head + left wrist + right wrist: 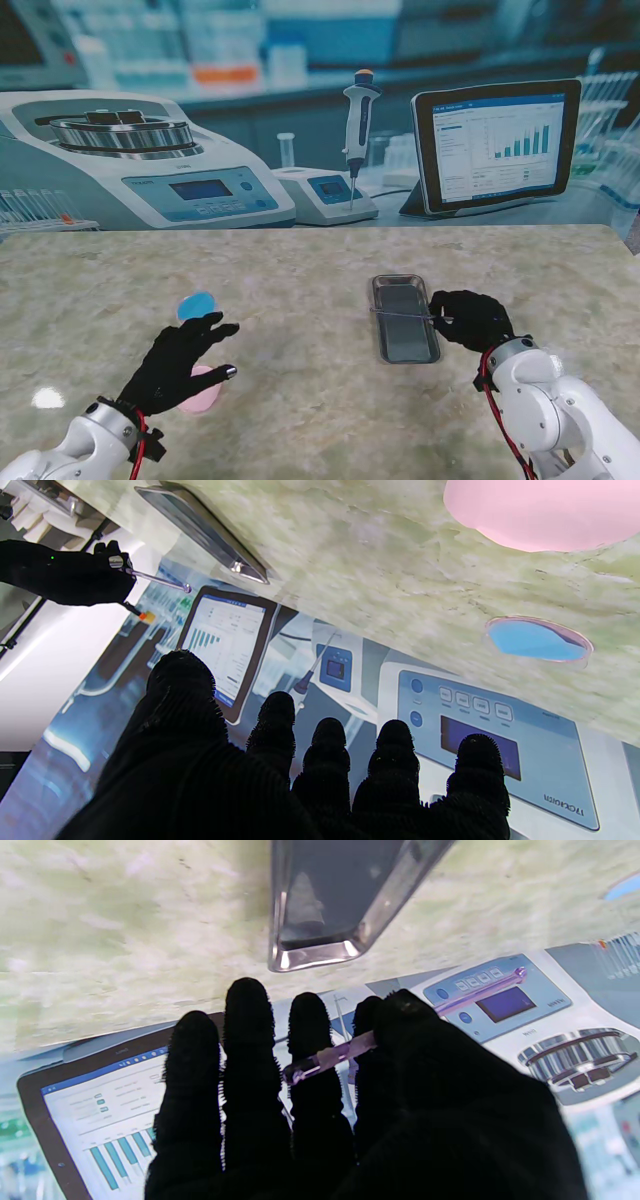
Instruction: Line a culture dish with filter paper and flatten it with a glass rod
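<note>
A clear culture dish [197, 305] with blue filter paper inside lies on the marble table, just beyond my left hand's fingertips; it also shows in the left wrist view [537, 640]. My left hand [180, 362] is open, with spread fingers [300, 780] hovering over a pink disc [205, 395] that shows in the left wrist view too [545, 510]. My right hand [470, 318] is shut on a glass rod [400, 312], pinched between thumb and forefinger [350, 1110]. The rod [480, 987] points left across a steel tray [405, 340].
The steel tray [325, 900] sits right of centre with nothing else seen in it. A printed lab backdrop [300, 150] stands along the table's far edge. Bare marble lies between the dish and the tray.
</note>
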Robot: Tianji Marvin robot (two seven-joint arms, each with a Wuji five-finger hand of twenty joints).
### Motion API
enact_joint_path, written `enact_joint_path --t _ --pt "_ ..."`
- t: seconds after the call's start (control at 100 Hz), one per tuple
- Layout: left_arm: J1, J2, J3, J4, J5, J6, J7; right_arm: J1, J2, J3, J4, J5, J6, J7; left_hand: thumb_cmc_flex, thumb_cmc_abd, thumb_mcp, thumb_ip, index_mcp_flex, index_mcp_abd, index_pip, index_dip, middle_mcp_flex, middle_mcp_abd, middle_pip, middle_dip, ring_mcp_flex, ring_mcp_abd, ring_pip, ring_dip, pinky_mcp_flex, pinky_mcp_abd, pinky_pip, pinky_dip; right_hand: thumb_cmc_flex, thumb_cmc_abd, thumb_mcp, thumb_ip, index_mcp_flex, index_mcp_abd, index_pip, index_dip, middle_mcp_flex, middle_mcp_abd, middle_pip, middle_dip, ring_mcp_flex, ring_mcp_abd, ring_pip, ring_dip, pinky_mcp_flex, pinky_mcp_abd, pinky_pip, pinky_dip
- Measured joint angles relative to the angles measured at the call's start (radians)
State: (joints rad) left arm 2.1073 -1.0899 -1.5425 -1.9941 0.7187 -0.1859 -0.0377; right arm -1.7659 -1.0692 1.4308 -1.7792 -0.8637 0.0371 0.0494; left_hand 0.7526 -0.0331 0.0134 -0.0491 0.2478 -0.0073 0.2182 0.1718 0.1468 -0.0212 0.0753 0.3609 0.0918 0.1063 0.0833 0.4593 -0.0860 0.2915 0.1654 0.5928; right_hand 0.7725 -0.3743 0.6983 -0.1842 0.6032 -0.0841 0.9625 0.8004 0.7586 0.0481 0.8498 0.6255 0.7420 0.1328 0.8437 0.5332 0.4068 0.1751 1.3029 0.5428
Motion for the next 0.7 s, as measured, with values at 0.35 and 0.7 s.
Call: enact_joint_path --t 0.35,0.7 --pt "-0.034 0.000 0.012 0.025 -0.097 -0.025 -0.022 -0.067 -0.010 0.003 -0.095 0.055 -0.055 -0.021 0.000 0.000 0.000 0.000 0.021 0.001 0.017 0.002 0.001 0.025 0.044 0.000 0.000 0.000 0.000 0.000 0.004 0.004 0.000 0.000 0.004 0.000 0.001 0.000 0.001 0.011 0.000 0.000 0.002 0.012 0.000 0.000 0.000 0.009 0.000 0.000 0.003 0.001 0.008 0.001" --pt "-0.076 0.013 0.009 0.035 -0.308 -0.052 -0.159 -0.110 -0.010 -0.011 -0.159 0.065 -0.108 -0.017 0.000 0.000 0.000 0.000 0.021 -0.017 0.045 0.025 0.017 0.026 0.074 0.001 0.000 0.002 0.000 0.007 0.014 0.013 0.000 0.000 0.005 0.000 0.002 0.000 0.010 0.018 -0.011 0.012 0.011 0.013 0.001 0.008 0.000 0.011 0.000 0.000 0.004 0.002 0.009 0.002"
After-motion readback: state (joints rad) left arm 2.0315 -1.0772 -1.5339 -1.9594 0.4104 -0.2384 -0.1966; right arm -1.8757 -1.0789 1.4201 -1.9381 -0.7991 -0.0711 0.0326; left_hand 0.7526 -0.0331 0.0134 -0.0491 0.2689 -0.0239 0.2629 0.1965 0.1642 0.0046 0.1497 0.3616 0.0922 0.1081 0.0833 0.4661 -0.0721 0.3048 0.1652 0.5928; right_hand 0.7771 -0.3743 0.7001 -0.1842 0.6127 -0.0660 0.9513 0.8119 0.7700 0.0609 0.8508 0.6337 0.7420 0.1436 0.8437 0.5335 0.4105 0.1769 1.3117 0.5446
